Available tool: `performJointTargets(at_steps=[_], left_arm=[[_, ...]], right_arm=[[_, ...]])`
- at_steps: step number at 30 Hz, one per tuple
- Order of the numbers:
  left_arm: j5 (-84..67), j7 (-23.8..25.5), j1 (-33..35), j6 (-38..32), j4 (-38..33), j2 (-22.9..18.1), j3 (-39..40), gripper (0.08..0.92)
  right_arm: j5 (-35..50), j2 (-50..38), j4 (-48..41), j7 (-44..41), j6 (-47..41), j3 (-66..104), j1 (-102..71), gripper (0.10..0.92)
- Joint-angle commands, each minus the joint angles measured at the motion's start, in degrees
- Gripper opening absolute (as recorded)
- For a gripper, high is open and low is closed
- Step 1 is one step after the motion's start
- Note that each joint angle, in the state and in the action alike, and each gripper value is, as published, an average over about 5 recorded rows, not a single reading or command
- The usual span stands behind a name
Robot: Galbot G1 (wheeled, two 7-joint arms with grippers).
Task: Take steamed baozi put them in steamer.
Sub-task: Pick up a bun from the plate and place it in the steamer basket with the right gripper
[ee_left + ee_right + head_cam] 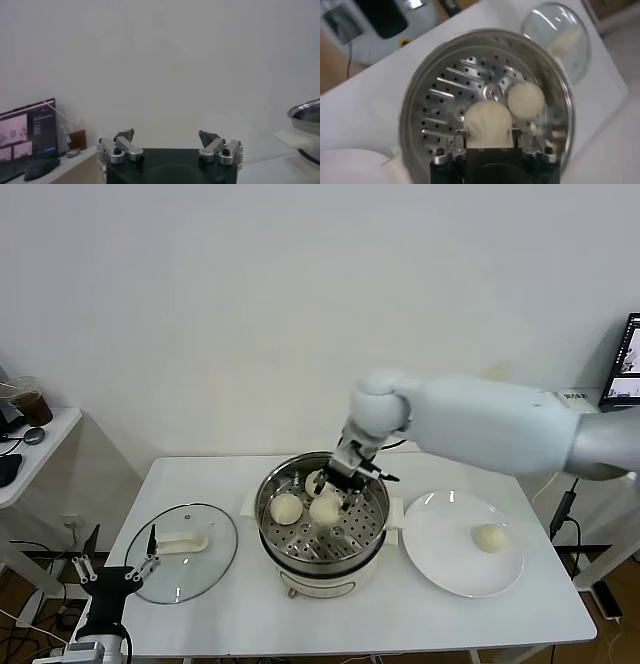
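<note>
Right gripper over steamer, jaws narrow around baozi. Advise: release only once bun rests on tray, clear of neighbour bun. Left gripper parked, wide.

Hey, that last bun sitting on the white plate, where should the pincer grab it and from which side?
Grip the bun across its round middle, coming straight down from above. It sits alone on the flat plate, dome up, with open space around it for the fingers.
</note>
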Motion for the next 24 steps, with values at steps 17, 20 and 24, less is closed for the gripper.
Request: performJointTargets(at_steps=[17, 20, 24], left_arm=[[0.1, -0.1, -0.4, -0.2, 0.9, -0.2, 0.4, 0.823], [0.1, -0.1, -0.4, -0.2, 0.9, 0.0, 0.3, 0.823], [0.0, 0.0, -0.6, -0.1, 0.8, 0.2, 0.2, 0.823]], right_arm=[[-7.0, 5.3, -2.2, 0.8, 12.2, -2.8, -2.0, 0.661], [-5.4, 3.7, -1.3, -0.2, 10.8, -1.4, -0.3, 0.746], [-2.8, -1.1, 0.5, -3.6, 6.0, 0.6, 3.7, 0.814]])
